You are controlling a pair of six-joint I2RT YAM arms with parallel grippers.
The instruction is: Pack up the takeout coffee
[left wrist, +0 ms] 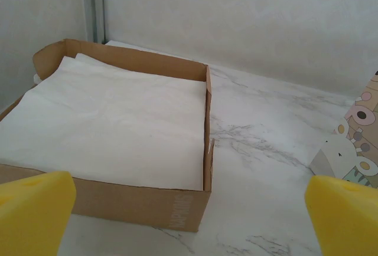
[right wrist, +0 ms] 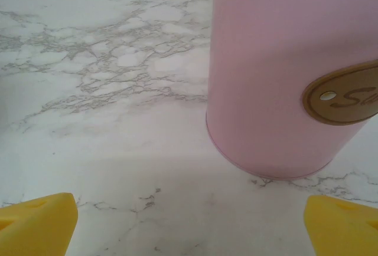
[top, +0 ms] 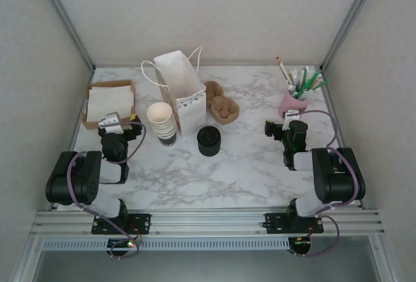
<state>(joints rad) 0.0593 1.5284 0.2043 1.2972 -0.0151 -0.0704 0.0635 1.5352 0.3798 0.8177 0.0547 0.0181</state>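
Both arms [top: 75,181] fold low at the bottom of the overhead view, on a marble table [top: 247,165]. Each pincer stands released, jaws spread wide and nothing between them. The left gripper [left wrist: 189,212] faces a cardboard box [left wrist: 136,200] of white napkins [left wrist: 106,126] at the left edge, its yellow fingertips [left wrist: 32,209] just short of the box wall. The right gripper [right wrist: 189,223] faces a pink holder [right wrist: 266,73] of straws and sticks at the upper right, close but apart.

A white paper bag [top: 182,90] stands open at upper centre. Just left of it, cream paper cups sit nested as a stack of cups [top: 162,123], to the right of the left gripper and clear of it. A squat stack of black lids [top: 208,140] stands lower right of the cups, between the two pincers. A brown two-cup carrier lies right of the bag.
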